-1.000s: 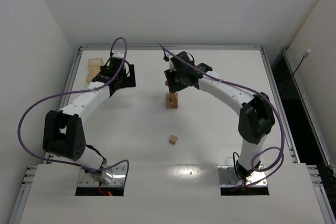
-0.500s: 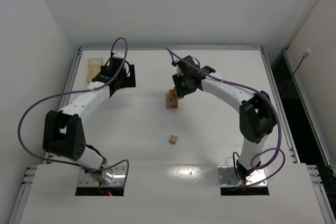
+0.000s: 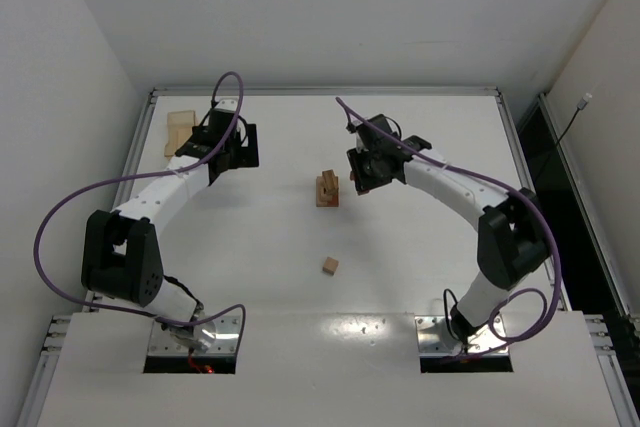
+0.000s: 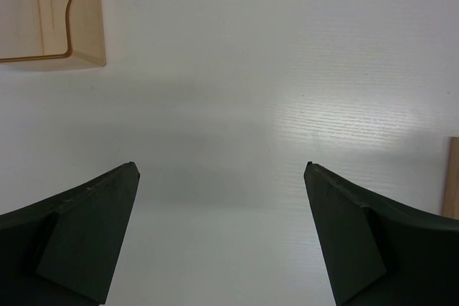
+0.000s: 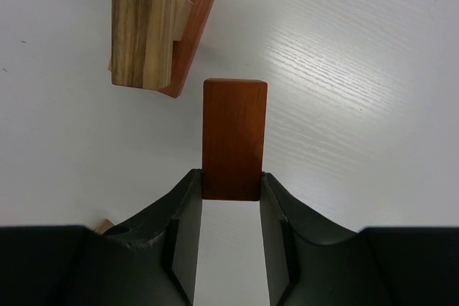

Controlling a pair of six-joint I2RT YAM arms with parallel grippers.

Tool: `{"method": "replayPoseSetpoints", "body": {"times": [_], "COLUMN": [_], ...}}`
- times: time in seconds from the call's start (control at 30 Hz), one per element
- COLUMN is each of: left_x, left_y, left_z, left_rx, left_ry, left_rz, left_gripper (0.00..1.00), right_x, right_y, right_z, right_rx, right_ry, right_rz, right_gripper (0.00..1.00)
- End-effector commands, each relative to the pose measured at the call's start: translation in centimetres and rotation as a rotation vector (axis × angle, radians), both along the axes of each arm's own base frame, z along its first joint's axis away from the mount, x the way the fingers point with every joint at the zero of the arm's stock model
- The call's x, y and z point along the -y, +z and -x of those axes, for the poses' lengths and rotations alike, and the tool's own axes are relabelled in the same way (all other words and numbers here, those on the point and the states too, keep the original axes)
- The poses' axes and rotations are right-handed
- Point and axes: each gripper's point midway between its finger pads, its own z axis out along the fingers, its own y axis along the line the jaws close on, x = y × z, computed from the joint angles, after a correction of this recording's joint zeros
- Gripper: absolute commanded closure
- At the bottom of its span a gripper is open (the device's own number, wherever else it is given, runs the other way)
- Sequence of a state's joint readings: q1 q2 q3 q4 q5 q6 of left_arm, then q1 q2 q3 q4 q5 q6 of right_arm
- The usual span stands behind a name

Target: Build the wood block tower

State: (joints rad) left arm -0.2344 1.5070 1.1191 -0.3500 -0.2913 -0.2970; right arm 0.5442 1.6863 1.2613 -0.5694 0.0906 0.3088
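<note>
The tower [image 3: 327, 189] is a short stack of tan and reddish-brown blocks at mid-table. In the right wrist view it [image 5: 147, 34] shows a striped tan block on top, skewed over a reddish one. My right gripper [image 3: 358, 176] sits just right of the tower, shut on a reddish-brown bar [image 5: 233, 137] that sticks out past the fingertips; the gripper [image 5: 231, 188] holds its near end. A loose tan cube [image 3: 330, 266] lies nearer the arm bases. My left gripper [image 3: 241, 147] is open and empty over bare table, as its wrist view [image 4: 221, 170] shows.
A flat pale wooden tray [image 3: 179, 131] lies at the far left corner; it also shows in the left wrist view [image 4: 50, 12]. A strip of wood [image 4: 452, 184] shows at that view's right edge. A tan corner [image 5: 105, 226] peeks beside the right fingers.
My right gripper has moved right, from over the tower to beside it, with the reddish-brown bar in it. The left arm has not moved.
</note>
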Motion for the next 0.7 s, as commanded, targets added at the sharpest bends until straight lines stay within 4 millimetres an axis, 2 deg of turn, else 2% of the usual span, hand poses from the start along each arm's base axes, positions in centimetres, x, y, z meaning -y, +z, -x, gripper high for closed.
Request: {"method": "replayPoseSetpoints", "body": {"times": [0.0,0.03,0.33,0.4,0.67], "left_x": [0.0,0.0,0.0,0.0,0.0], "left_y": [1.8,1.8,1.8,1.8,1.8], "left_z": [-0.4,-0.4,-0.4,-0.4,-0.4], "left_rx": [0.062,0.062,0.062,0.062,0.062], "left_ry": [0.001,0.001,0.001,0.001,0.001], "left_rz": [0.02,0.02,0.02,0.02,0.02], "left_gripper": [0.0,0.0,0.0,0.0,0.0], "right_x": [-1.2,-1.2,-2.5,-2.8,-3.9], "right_y": [0.9,0.0,-1.0,-0.6,-1.4], "right_z": [-1.1,-1.1,-1.4,-1.5,-1.3], "right_rx": [0.034,0.015,-0.041,-0.035,-0.068], "right_ry": [0.026,0.026,0.047,0.052,0.08], "right_rz": [-0.054,-0.043,-0.068,-0.08,-0.097], "right_gripper": [1.0,1.0,1.0,1.0,1.0]}}
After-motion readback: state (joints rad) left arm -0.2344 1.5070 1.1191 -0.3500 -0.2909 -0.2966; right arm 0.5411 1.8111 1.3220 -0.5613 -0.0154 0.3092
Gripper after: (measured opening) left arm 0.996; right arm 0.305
